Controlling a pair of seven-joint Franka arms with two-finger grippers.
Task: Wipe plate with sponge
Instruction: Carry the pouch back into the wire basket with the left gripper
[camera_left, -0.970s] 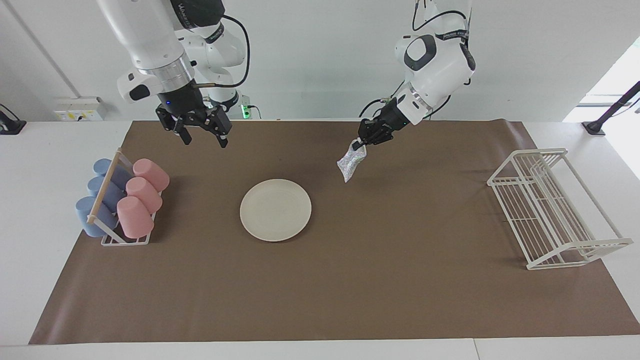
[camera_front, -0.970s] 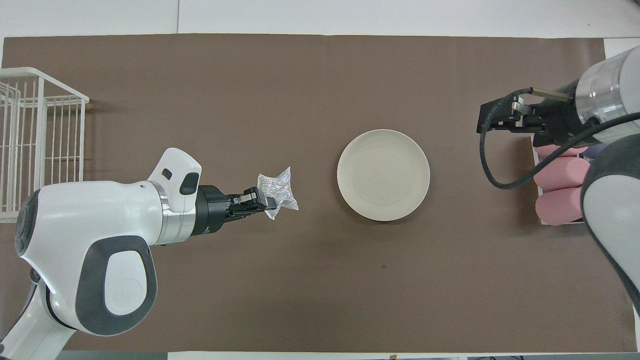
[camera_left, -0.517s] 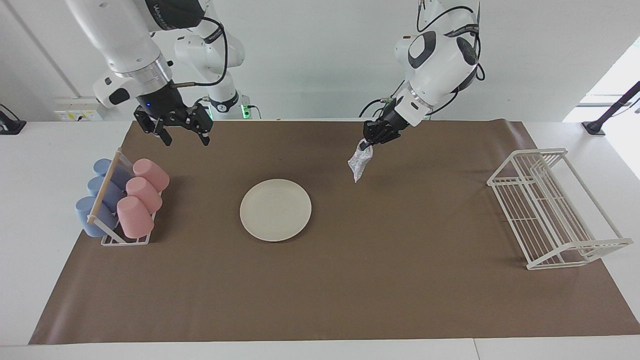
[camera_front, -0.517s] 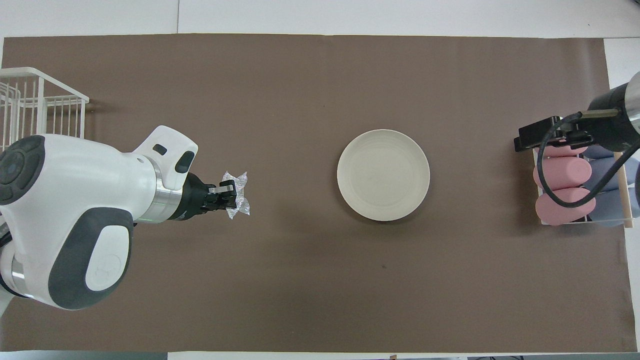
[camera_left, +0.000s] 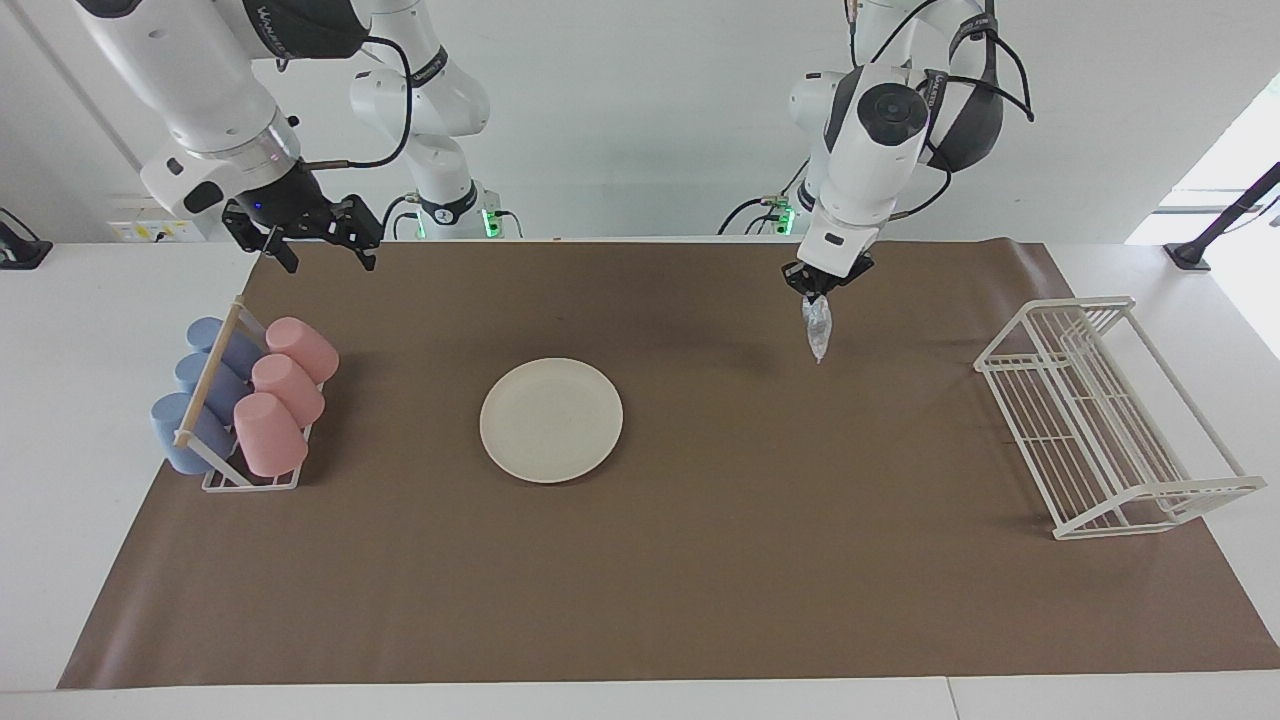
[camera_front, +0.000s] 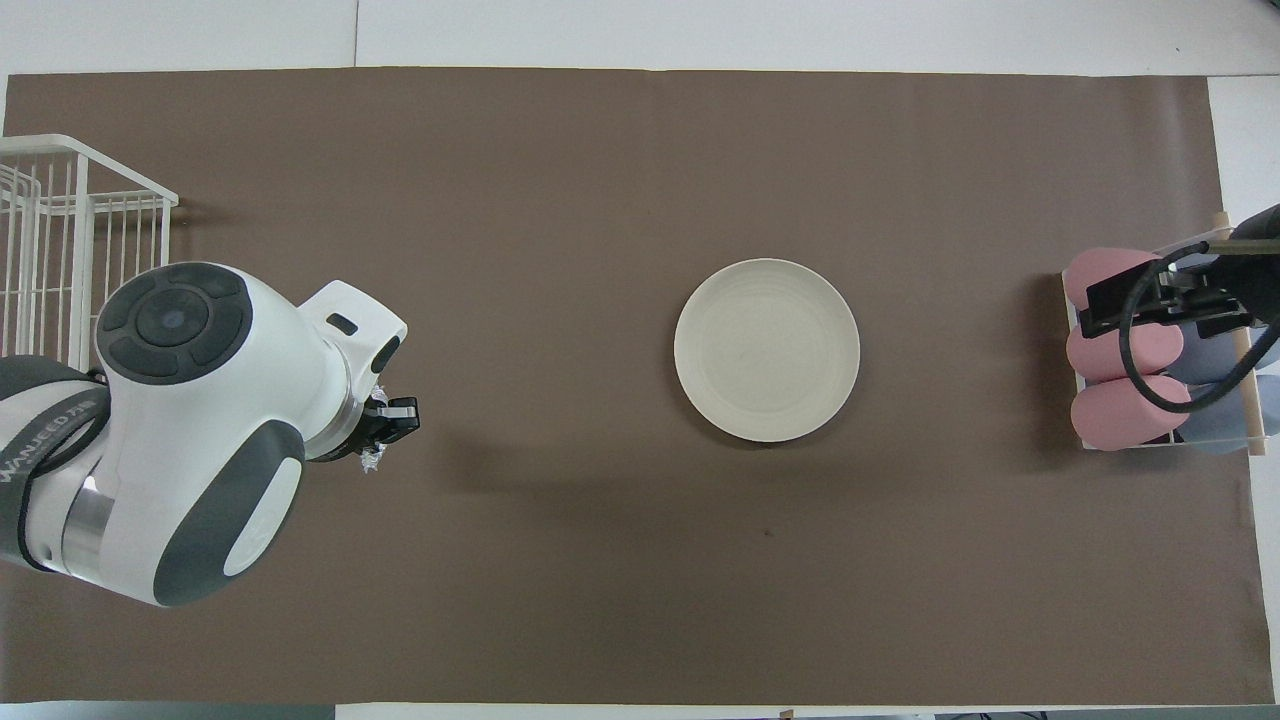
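Note:
The cream-white plate (camera_left: 551, 420) (camera_front: 766, 350) lies flat in the middle of the brown mat with nothing on it. My left gripper (camera_left: 815, 290) (camera_front: 395, 420) points straight down over the mat between the plate and the white wire rack, shut on the top of the silvery mesh sponge (camera_left: 817, 335). The sponge hangs below the fingers, above the mat. From overhead the arm hides most of the sponge (camera_front: 374, 458). My right gripper (camera_left: 328, 262) (camera_front: 1150, 300) is open and holds nothing, raised over the cup rack at the right arm's end of the table.
A rack of pink and blue cups (camera_left: 240, 400) (camera_front: 1150, 350) lying on their sides stands at the right arm's end. The white wire rack (camera_left: 1100, 415) (camera_front: 60, 260) stands at the left arm's end. The brown mat (camera_left: 700, 560) covers most of the table.
The left gripper has carried the sponge away from the plate toward the wire rack and turned to point down. The right gripper, still open, has drawn away from the plate to above the cups.

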